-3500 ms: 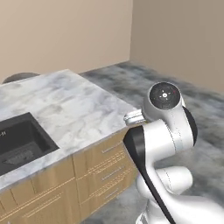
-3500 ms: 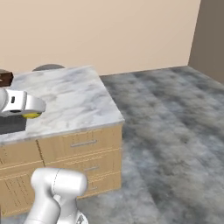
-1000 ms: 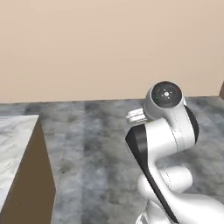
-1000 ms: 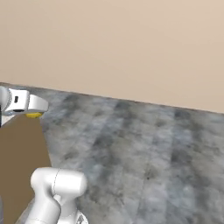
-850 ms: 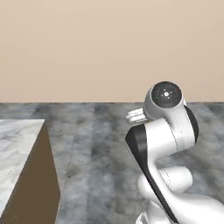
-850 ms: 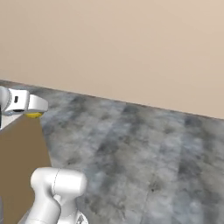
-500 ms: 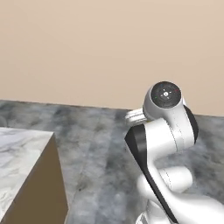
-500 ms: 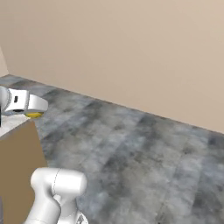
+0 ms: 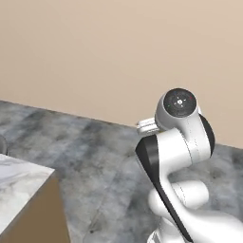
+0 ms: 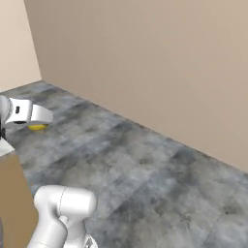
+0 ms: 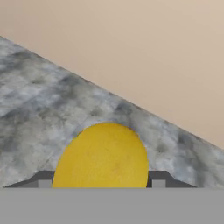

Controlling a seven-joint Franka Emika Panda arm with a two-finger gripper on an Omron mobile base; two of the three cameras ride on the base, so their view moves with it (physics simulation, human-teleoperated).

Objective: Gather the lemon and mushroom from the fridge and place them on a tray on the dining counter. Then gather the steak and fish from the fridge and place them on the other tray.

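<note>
We see the claw [image 11: 103,183] pinching the lemon [image 11: 103,156], its two dark fingertips [image 11: 43,180] pressed against the fruit at 3 and 9 o'clock in the hand view. In the right base view the lemon [image 10: 37,127] peeks out beneath the white hand at the frame's 9 o'clock, above grey mottled floor [image 10: 145,164]. A marble tabletop [image 9: 16,178] corner sits at 8 o'clock in the left base view, probably the dining counter's end. A beige wall [image 9: 95,52] lies beyond.

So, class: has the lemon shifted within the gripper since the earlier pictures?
No. The lemon sits just below the white hand as before; only the background has swung with the base.
</note>
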